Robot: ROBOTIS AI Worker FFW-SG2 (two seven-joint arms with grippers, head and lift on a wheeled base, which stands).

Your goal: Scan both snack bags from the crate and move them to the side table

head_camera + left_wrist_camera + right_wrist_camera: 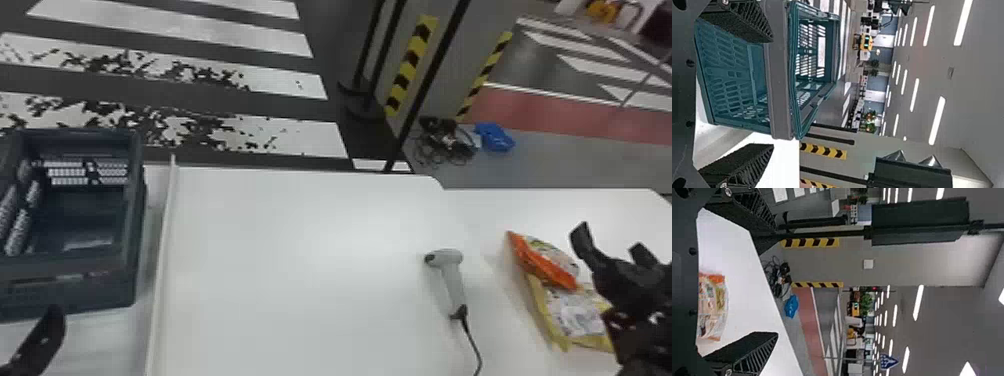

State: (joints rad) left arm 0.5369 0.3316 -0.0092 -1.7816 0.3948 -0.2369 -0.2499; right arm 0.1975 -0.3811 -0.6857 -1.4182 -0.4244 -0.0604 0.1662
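Observation:
Both snack bags lie on the side table at the right: the orange bag [547, 262] rests partly over the yellow bag [575, 315]. My right gripper [612, 245] is above and just right of them, open and holding nothing; in the right wrist view the right gripper [764, 291] has its fingers wide apart, with an orange-edged bag [712, 305] between and beyond them. At the lower left, my left gripper [47, 335] is near the crate [75, 295]. In the left wrist view the left gripper [764, 92] is open before the crate's wall [779, 78]. No bag is visible inside the crate.
A grey handheld scanner [452, 280] with its cable lies on the white table [300, 260], left of the bags. A raised white edge [162, 250] runs between crate and tabletop. Black posts [425, 90] stand behind the table.

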